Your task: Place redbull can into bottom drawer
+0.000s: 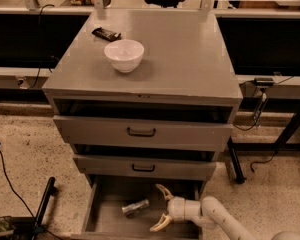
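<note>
Gripper (158,208), at the end of the white arm reaching in from the lower right, sits inside the bottom drawer (91,210) with its two pale fingers spread wide and holding nothing. The redbull can (135,207) lies on its side on the drawer floor, just left of the fingertips and apart from them. It is slim, silvery and dull in the drawer's shade, tilted slightly, with one end toward the gripper; no markings can be read.

The step in hand appears to be the release and retreat. It is done well by keeping the fingers spread and drawing the gripper straight back to the right. That path stays away from the can, which may roll if nudged, and below the overhanging middle drawer (145,167).

Above, the top drawer (141,132) also stands ajar. On the desk (190,49) rest a white bowl (124,55) and, farther back, a dark snack bar (106,33).
</note>
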`<state>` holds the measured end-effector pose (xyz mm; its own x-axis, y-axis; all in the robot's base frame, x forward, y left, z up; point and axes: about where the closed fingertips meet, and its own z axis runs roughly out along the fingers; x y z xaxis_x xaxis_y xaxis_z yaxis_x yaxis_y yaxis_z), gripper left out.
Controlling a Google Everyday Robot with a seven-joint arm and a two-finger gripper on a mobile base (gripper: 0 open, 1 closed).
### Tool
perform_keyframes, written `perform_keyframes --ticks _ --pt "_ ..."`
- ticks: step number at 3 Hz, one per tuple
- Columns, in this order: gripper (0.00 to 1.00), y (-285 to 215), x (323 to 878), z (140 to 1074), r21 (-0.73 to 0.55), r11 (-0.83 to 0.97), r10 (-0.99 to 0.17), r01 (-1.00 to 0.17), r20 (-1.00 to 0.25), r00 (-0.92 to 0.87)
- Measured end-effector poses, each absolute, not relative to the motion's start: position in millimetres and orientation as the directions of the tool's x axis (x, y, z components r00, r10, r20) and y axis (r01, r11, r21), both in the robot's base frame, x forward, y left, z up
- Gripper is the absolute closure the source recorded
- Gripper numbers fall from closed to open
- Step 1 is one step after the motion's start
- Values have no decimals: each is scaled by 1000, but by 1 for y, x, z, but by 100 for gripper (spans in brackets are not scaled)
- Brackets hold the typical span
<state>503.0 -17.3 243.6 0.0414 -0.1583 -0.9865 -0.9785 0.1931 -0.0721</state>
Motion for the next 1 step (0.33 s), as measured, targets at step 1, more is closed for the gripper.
perform_keyframes --ticks 1 --pt "0 -17 503 244 -72 193 -158 -979 -987 41"
